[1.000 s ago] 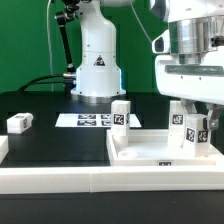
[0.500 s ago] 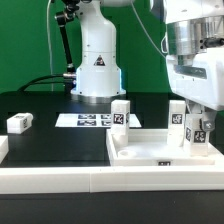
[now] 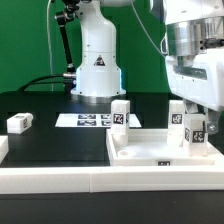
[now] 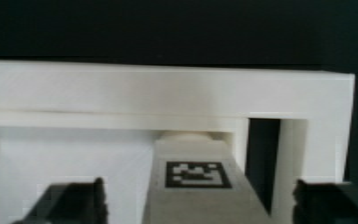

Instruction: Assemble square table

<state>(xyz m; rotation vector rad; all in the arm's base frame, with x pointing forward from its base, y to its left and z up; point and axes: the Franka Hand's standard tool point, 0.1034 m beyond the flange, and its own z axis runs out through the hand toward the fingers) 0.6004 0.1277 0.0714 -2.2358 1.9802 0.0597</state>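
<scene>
The arm (image 3: 188,45) hangs vertical above the large white plastic rimmed square top (image 3: 140,163). Its gripper (image 4: 197,206) is spread wide, straddling a small white tagged block leg (image 4: 194,172) without contact.

Flat white rimmed top (image 3: 150,166), tagged block legs (image 3: 120,114)

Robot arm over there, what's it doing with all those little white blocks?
It is building a small square table. Its gripper is open, with one finger on each side of an upright white leg but not squeezing it. That leg is at the exterior view's right end of the square table top. A second leg and a third leg stand upright along the top's far side. A fourth leg lies on the black surface at the exterior view's left.
</scene>
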